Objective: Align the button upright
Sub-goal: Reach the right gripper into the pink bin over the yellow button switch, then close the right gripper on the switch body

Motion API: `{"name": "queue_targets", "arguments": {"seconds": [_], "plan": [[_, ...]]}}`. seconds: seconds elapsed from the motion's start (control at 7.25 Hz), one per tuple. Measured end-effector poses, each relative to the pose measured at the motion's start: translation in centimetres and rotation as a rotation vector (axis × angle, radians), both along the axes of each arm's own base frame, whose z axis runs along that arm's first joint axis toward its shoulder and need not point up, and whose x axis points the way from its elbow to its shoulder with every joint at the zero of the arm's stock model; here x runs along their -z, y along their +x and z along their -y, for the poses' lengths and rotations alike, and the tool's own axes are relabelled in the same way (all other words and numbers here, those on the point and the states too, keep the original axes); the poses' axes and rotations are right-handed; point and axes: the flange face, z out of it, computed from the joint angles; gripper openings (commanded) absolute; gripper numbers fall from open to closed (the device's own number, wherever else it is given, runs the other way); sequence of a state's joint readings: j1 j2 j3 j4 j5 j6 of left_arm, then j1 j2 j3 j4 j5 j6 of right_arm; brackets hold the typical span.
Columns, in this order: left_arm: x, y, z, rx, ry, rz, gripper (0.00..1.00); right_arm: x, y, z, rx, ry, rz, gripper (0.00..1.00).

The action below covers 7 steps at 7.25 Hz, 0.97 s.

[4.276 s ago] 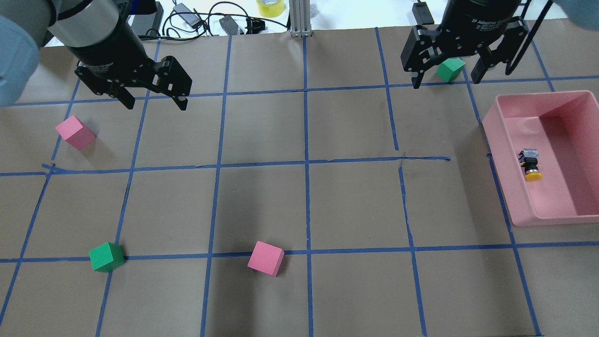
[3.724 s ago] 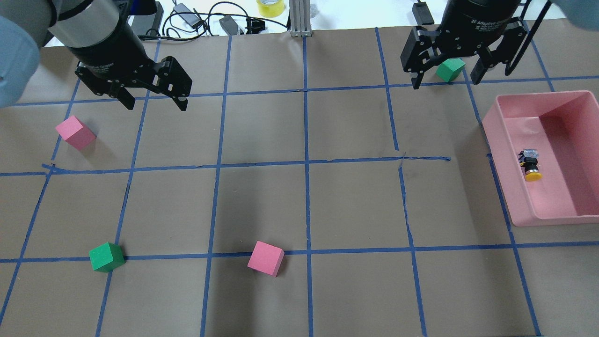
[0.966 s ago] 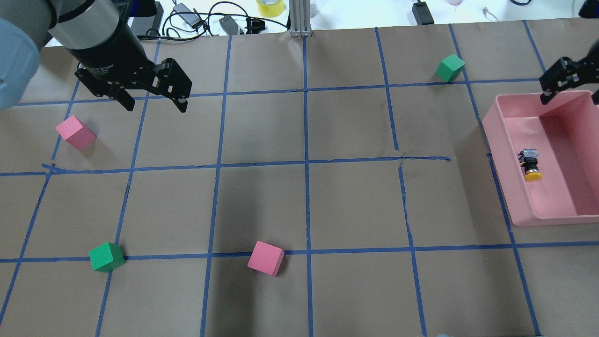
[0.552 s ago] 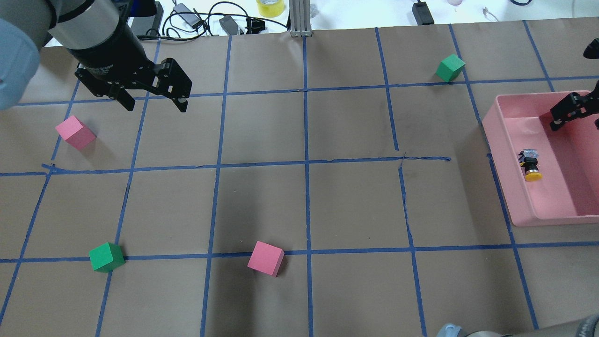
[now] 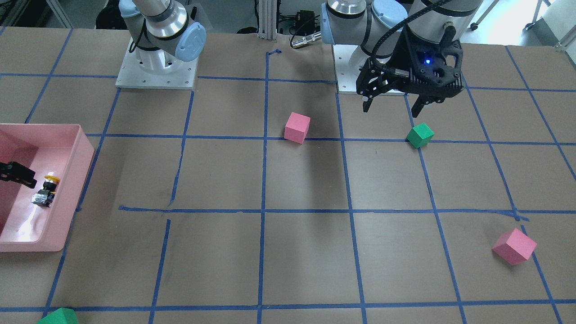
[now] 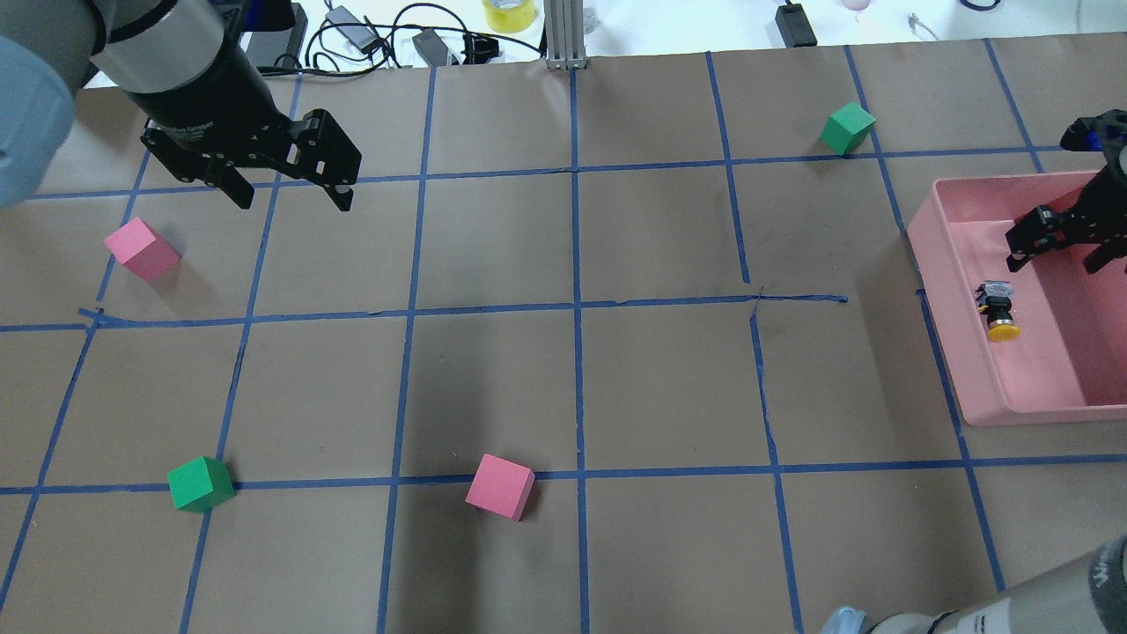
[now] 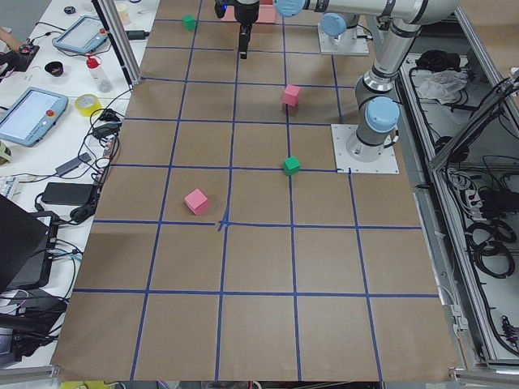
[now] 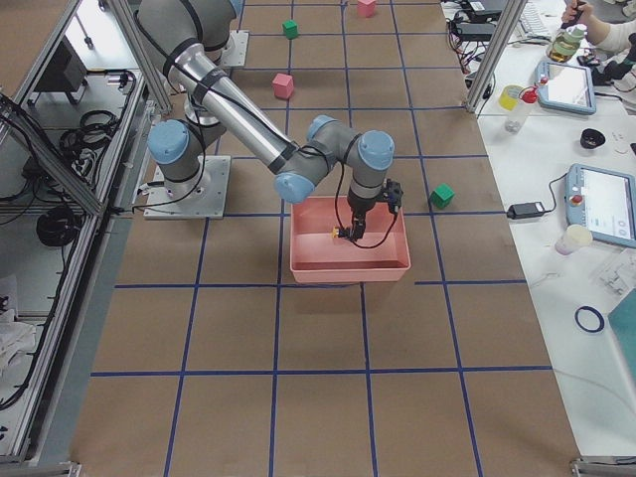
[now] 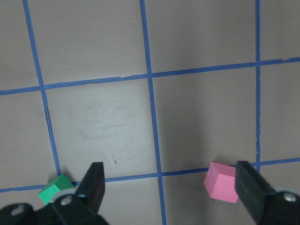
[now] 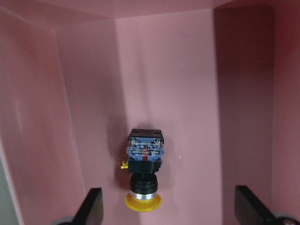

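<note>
The button lies on its side on the floor of the pink bin, its yellow cap pointing at the table's front edge. It also shows in the front view and in the right wrist view. My right gripper is open inside the bin, just behind the button's blocky base. In the right wrist view the right gripper has a finger on either side of the button, apart from it. My left gripper is open and empty above the table's far left.
A pink cube lies below the left gripper. A green cube and a second pink cube lie near the front. Another green cube lies at the back right. The bin's walls stand close around the right gripper.
My right gripper has moved from the back of the table by the green cube to the right and down into the pink bin, behind the button. The left arm and button have not moved.
</note>
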State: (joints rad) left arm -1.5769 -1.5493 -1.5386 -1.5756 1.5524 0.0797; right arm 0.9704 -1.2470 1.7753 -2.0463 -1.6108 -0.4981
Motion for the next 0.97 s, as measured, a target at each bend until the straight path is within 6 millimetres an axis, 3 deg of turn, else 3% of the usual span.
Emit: {"name": "queue_targets", "arguments": {"seconds": [0.83, 0.97], "plan": [[0.0, 0.0, 0.0, 0.000, 0.001, 0.000, 1.00, 5.6, -0.8, 0.0, 0.039, 0.107, -0.019, 0.96], [0.0, 0.0, 0.0, 0.000, 0.001, 0.000, 1.00, 6.1, -0.7, -0.1, 0.041, 0.114, -0.017, 0.79]]}}
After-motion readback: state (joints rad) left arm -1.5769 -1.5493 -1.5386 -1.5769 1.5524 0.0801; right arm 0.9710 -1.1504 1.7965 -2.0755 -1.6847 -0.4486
